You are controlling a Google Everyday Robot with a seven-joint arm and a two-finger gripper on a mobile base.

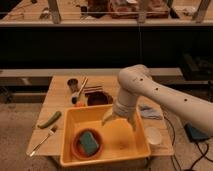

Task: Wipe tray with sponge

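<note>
The yellow-orange tray [125, 146] sits at the front of the wooden table. Inside its left part stands a round orange-red bowl [77, 148], and the teal-green sponge [89, 142] lies in that bowl. My gripper [120, 121] hangs over the middle of the tray, to the right of the sponge and apart from it. Its fingers [106, 120] are spread open with nothing between them. The white arm [165, 99] reaches in from the right.
A long green vegetable [49, 119] and a fork [41, 141] lie left of the tray. Behind the tray are a dark cup [73, 83], utensils [80, 89] and a dark dish [98, 96]. A white cup [152, 135] and a blue cloth [149, 112] are at the right.
</note>
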